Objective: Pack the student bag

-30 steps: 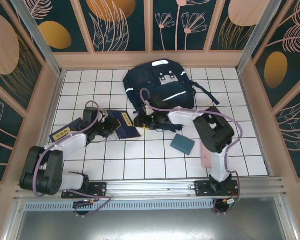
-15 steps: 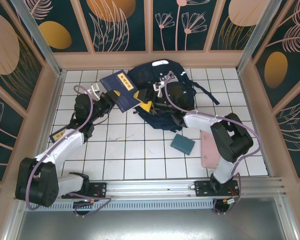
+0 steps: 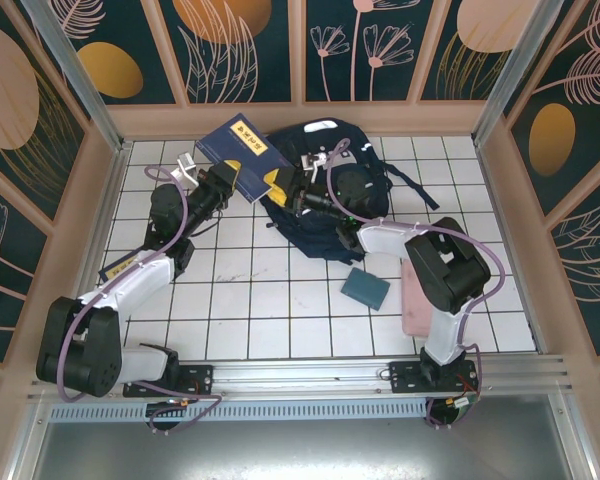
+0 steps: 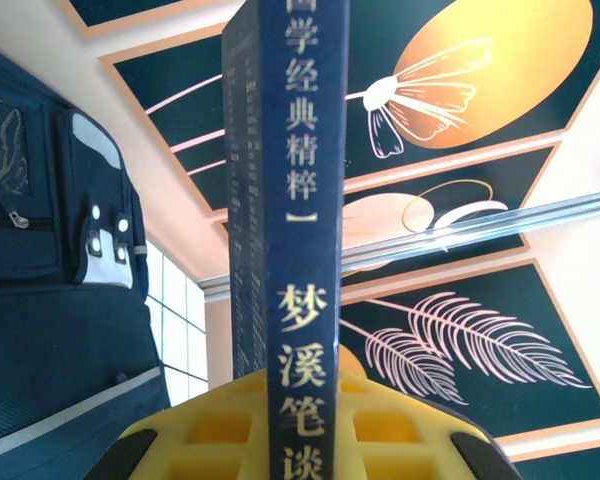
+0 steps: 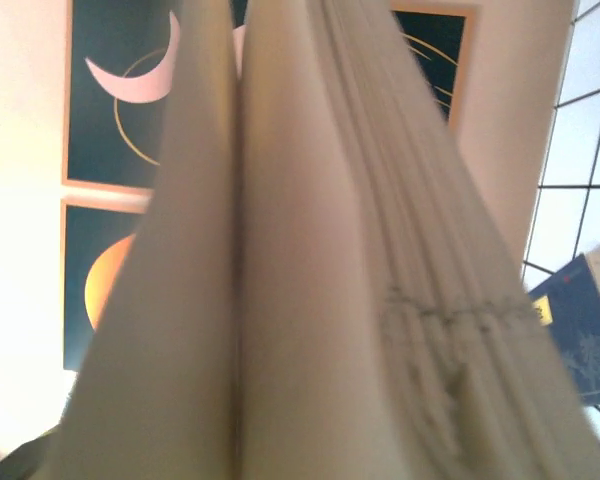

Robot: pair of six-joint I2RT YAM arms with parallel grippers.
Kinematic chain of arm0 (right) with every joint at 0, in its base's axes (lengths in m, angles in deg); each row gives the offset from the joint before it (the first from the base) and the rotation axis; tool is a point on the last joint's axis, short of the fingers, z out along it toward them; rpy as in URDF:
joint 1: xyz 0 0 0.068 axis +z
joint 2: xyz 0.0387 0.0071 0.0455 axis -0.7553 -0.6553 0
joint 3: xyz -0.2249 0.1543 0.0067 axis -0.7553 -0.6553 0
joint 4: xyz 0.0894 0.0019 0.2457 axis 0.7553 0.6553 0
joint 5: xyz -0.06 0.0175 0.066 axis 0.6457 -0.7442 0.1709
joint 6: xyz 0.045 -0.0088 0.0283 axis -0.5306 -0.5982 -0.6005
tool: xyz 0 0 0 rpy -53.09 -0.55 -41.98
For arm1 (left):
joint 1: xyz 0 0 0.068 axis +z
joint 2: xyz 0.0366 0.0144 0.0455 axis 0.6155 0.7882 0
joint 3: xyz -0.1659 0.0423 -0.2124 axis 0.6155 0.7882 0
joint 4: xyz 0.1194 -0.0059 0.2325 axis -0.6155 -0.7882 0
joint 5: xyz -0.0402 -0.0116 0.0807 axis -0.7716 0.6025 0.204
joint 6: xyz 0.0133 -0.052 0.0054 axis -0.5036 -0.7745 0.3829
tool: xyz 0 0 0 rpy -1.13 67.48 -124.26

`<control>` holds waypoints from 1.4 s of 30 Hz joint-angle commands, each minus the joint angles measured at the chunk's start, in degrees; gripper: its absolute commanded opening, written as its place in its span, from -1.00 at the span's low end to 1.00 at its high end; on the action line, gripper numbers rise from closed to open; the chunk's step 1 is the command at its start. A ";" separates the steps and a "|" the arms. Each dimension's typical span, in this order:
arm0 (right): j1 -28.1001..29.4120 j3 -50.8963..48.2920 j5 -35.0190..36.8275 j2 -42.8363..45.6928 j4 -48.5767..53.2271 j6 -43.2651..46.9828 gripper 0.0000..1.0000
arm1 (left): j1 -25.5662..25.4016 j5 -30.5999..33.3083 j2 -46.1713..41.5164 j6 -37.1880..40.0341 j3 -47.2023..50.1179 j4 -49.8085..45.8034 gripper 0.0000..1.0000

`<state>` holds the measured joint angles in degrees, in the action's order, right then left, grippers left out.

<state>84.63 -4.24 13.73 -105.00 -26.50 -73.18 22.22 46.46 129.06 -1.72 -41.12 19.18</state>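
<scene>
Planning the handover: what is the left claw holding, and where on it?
The navy book: the left claw pinches its two covers at the spine edge, near one end.

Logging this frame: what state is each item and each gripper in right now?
student bag: lying on the tiles at the back; zip state unclear.
held navy book: lifted, tilted, by the bag.
left gripper: shut on the held navy book.
right gripper: at the held navy book's page edge; open or shut unclear.
second navy book: flat on the tiles.
teal notebook: flat on the tiles.
pink item: flat, partly under the right arm.
</scene>
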 commanded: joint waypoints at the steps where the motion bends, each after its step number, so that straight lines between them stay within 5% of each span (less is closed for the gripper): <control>1: -0.68 -0.53 2.43 1.93 -4.32 -0.17 -0.46 | -0.33 -0.22 0.32 -1.88 -2.84 6.19 -0.75; 5: -2.12 -3.24 6.29 7.05 6.10 7.63 -0.87 | -0.45 -0.75 1.21 1.20 -4.05 0.08 -0.39; 9: -3.86 -5.52 13.15 15.11 22.63 20.83 -0.95 | -0.56 -1.69 4.13 9.29 -7.24 -12.95 0.23; 14: -8.50 -7.44 20.39 25.00 40.95 34.38 -0.97 | -3.76 -1.32 9.65 25.14 -13.59 -28.50 0.55; 18: -12.47 -7.40 27.36 31.95 54.80 41.96 -0.97 | -8.04 -5.13 16.09 36.16 -21.09 -37.39 0.59; 24: -20.35 -7.12 31.22 37.55 68.19 44.78 -0.97 | -17.99 7.59 24.31 50.46 -34.06 -51.61 0.60; 33: -27.87 -10.76 29.36 42.92 71.97 44.28 -0.97 | -27.23 14.66 45.66 64.65 -62.66 -74.04 0.41; 42: -32.13 -12.45 26.60 45.30 73.55 43.65 -0.97 | -28.01 19.54 59.52 70.49 -80.66 -84.73 0.39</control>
<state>53.07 -16.17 42.10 -61.72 47.73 -30.21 -6.18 63.82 186.30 64.57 -117.95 -58.96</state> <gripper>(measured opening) 0.104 0.693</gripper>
